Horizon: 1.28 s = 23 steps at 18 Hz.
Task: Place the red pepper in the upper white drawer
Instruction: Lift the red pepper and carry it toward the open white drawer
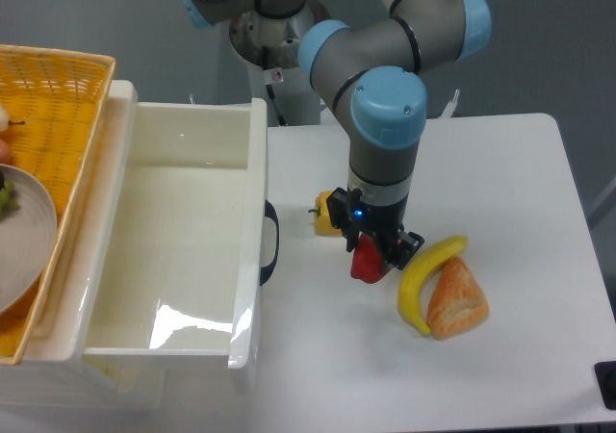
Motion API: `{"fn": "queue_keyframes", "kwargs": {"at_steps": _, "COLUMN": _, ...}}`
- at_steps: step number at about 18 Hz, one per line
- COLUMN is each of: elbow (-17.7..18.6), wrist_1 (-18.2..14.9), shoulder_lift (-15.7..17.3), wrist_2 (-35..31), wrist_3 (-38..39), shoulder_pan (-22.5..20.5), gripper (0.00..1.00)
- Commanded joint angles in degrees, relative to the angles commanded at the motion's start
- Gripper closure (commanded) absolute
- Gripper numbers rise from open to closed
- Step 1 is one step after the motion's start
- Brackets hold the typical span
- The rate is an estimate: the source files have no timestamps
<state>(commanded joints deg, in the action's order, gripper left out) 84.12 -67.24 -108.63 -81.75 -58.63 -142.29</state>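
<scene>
Banana (421,277), bread (456,300) just beside red pepper (366,263).

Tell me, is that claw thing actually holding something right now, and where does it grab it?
Yes. The gripper holds the red pepper; its fingers close on the pepper's upper part, from above.

Red pepper (367,263) beside open drawer (183,241)

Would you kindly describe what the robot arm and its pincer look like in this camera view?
The arm is built of grey metallic tube segments joined by rounded joints with light-blue caps. It rises from a pale grey cylindrical base at the back of the table. The wrist is a dark grey cylinder ending in a black pincer with two short fingers. A small blue light glows on the pincer's body. A black cable shows at the arm's base.
</scene>
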Motion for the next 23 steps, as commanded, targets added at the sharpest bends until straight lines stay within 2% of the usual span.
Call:
{"fn": "queue_keyframes", "kwargs": {"at_steps": 12, "elbow": -1.32, "wrist_1": 0.35, "shoulder_lift": 4.04, "wrist_2": 11.34, "wrist_3": 17.66, "shoulder_pan": -0.88, "gripper": 0.48}}
{"fn": "queue_keyframes", "kwargs": {"at_steps": 16, "elbow": -1.24, "wrist_1": 0.35, "shoulder_lift": 5.27, "wrist_2": 14.24, "wrist_3": 20.57, "shoulder_pan": -1.49, "gripper": 0.47}}
{"fn": "queue_keyframes", "kwargs": {"at_steps": 19, "elbow": -1.24, "wrist_1": 0.26, "shoulder_lift": 7.99, "wrist_2": 16.61, "wrist_3": 22.42, "shoulder_pan": -2.37, "gripper": 0.47}}
{"fn": "queue_keyframes", "kwargs": {"at_steps": 23, "elbow": -0.97, "wrist_1": 0.0, "shoulder_lift": 9.4, "wrist_2": 16.97, "wrist_3": 24.09, "shoulder_pan": -2.02, "gripper": 0.46}}
